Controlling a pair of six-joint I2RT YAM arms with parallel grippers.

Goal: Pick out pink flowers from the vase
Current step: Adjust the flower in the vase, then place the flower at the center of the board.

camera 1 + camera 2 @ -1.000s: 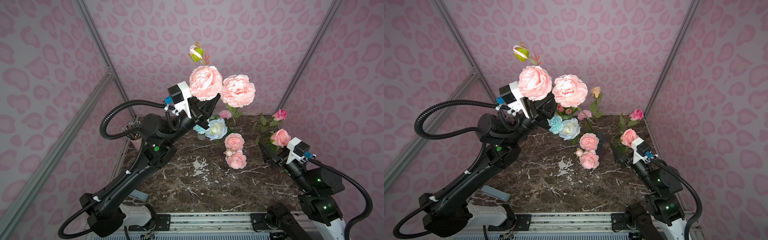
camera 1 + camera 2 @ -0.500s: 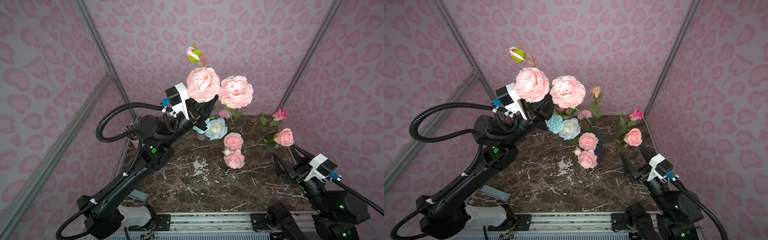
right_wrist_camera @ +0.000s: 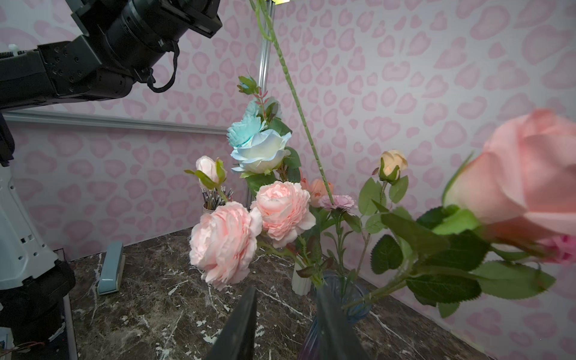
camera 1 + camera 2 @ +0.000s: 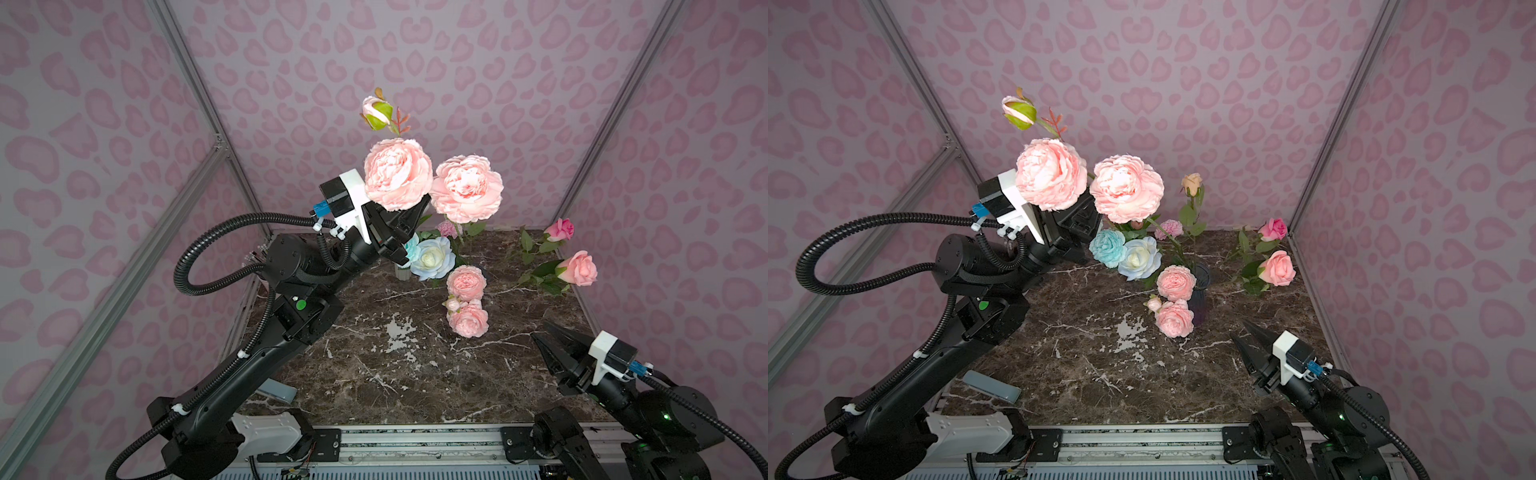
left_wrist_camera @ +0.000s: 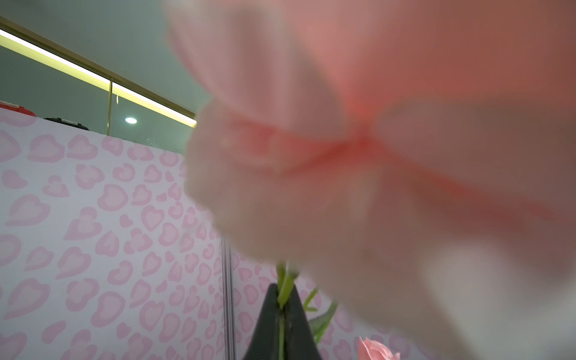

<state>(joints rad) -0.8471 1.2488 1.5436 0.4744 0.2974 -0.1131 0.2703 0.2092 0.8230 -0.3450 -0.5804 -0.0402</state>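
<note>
K: Pink leopard-print walls [image 4: 124, 124] on three sides, dark marble table [image 4: 1100, 374]. Where is the vase?

M: Blue glass vase [image 4: 1201, 277] stands on the back half of the table, right of centre.

K: Left arm?

M: Raised high, left gripper [image 5: 283, 294] at 10 o'clock of the vase, jaws clamped on a green stem [image 5: 285, 280]. It carries two big pale pink peonies [image 4: 1050, 174] and a green-sheathed pink bud [image 4: 1017, 111] on top, all well above the table.

K: Is the stem clear of the vase?

M: Can't tell. Right wrist view shows what looks like the same stem running down behind a mauve bloom [image 3: 338, 202]. Its lower end is hidden in foliage.

K: Right arm?

M: Also well above the table but lower than the left, right gripper [image 4: 1237, 328] at 5 o'clock of the vase, jaws apart, nothing between them.

K: Other pinks?

M: Two smaller pink peonies [image 4: 1176, 282] at 7 to 9 o'clock, just beside the vase, with a tiny pink rosebud [image 4: 1154, 304] between them. Pink rose [image 4: 1278, 268] at 3 o'clock and magenta rosebud [image 4: 1273, 228] at 2, both near the right wall.

K: Non-pinks?

M: Light blue peony [image 4: 1108, 248] and white rose [image 4: 1140, 258] touching, at 10 o'clock. Peach rosebud [image 4: 1192, 183] at 12.
</note>
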